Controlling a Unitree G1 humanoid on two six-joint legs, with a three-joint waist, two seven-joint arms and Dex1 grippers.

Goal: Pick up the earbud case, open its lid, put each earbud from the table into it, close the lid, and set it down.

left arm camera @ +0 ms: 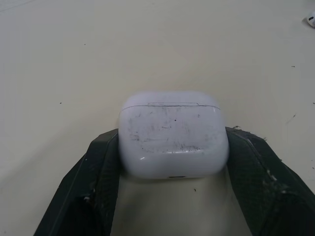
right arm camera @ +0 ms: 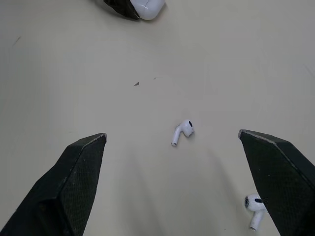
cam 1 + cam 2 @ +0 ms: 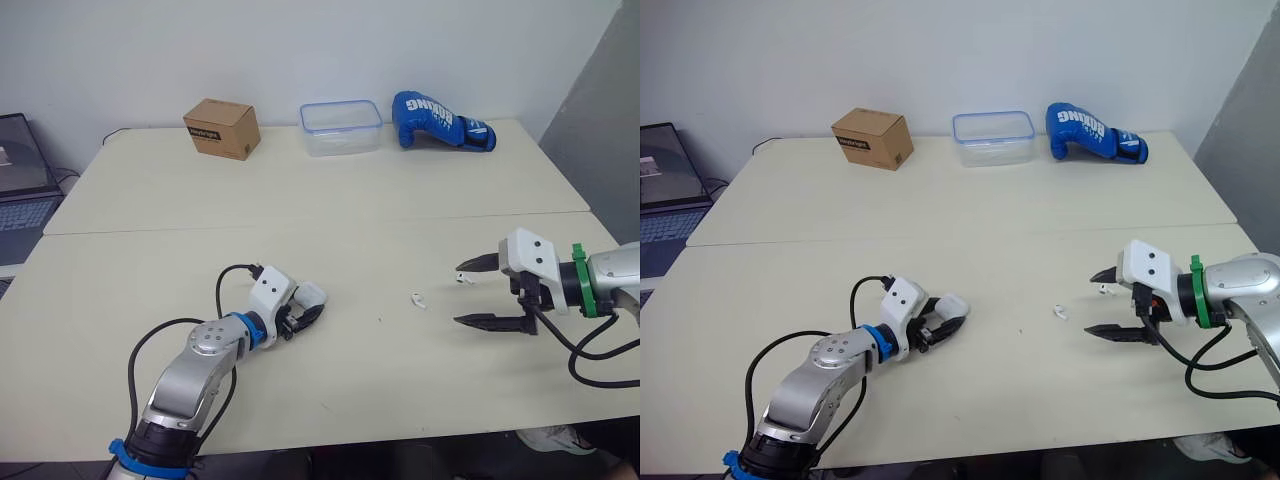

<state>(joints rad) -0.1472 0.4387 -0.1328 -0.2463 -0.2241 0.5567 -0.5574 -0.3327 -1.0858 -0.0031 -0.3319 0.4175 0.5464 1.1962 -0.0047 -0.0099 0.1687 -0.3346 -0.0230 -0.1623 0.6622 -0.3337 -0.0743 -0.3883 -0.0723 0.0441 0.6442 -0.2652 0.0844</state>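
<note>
The white earbud case [image 1: 173,132] sits between the fingers of my left gripper [image 3: 305,311], lid closed, low over the table left of centre. The two black fingers press its sides. One white earbud [image 3: 419,299] lies on the table in the middle right; it also appears as the earbud [image 2: 182,132] in the right wrist view. A second earbud [image 2: 255,207] lies by my right gripper's upper finger, seen as the earbud [image 3: 460,280] in the head view. My right gripper [image 3: 480,294] is wide open, a little to the right of the first earbud, holding nothing.
At the far edge of the cream table [image 3: 330,200] stand a cardboard box [image 3: 222,128], a clear plastic container [image 3: 341,127] and a blue boxing glove [image 3: 438,120]. A laptop [image 3: 22,180] sits off the table's left side.
</note>
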